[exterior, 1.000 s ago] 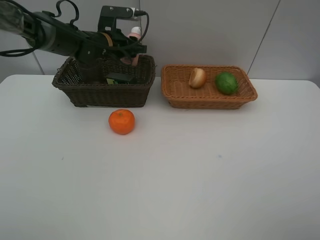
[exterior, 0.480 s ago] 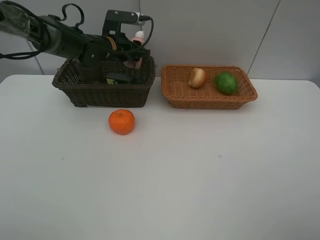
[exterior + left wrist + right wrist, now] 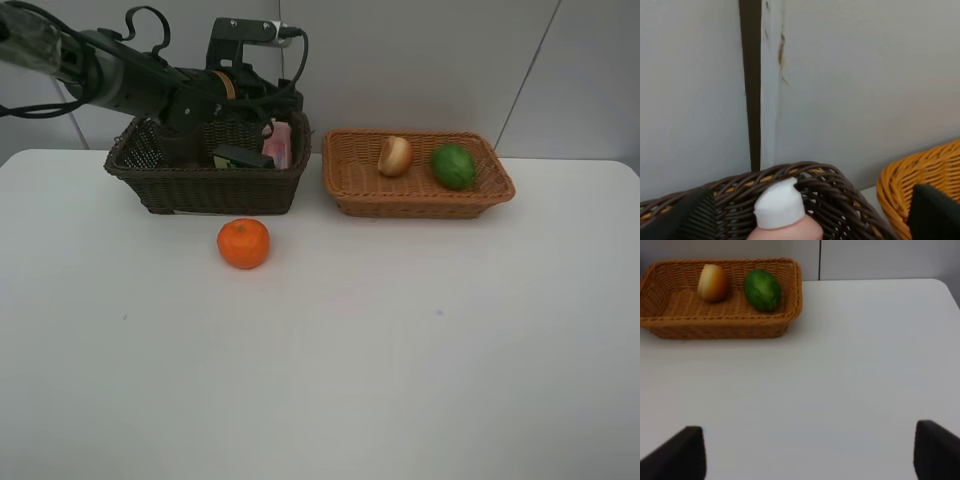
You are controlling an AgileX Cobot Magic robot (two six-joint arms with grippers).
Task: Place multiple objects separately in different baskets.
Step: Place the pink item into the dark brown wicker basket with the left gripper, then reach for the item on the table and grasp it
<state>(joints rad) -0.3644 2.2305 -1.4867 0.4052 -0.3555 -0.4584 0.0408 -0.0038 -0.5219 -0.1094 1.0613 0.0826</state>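
My left gripper (image 3: pixel 268 106) hovers open over the right end of the dark brown basket (image 3: pixel 205 190). The small pink bottle (image 3: pixel 277 143) leans inside that basket, free of the fingers; in the left wrist view its white cap (image 3: pixel 779 204) shows between the wide-apart fingertips (image 3: pixel 682 216). A dark green and yellow-green sponge-like block (image 3: pixel 242 157) lies in the same basket. The orange mandarin (image 3: pixel 243 243) sits on the table in front of it. The light tan basket (image 3: pixel 420 204) holds the peach-like fruit (image 3: pixel 394 155) and the green lime (image 3: pixel 453 165). My right gripper (image 3: pixel 810 452) is open and empty above the table.
The white table (image 3: pixel 400 350) stretches in front of both baskets. A grey wall stands close behind them. The left arm and its cables (image 3: pixel 110 75) hang over the back left corner. In the right wrist view the tan basket (image 3: pixel 715 322) lies ahead.
My left gripper opened and let go of the pink bottle, which dropped from above the rim into the dark basket's right end. Nothing else moved.
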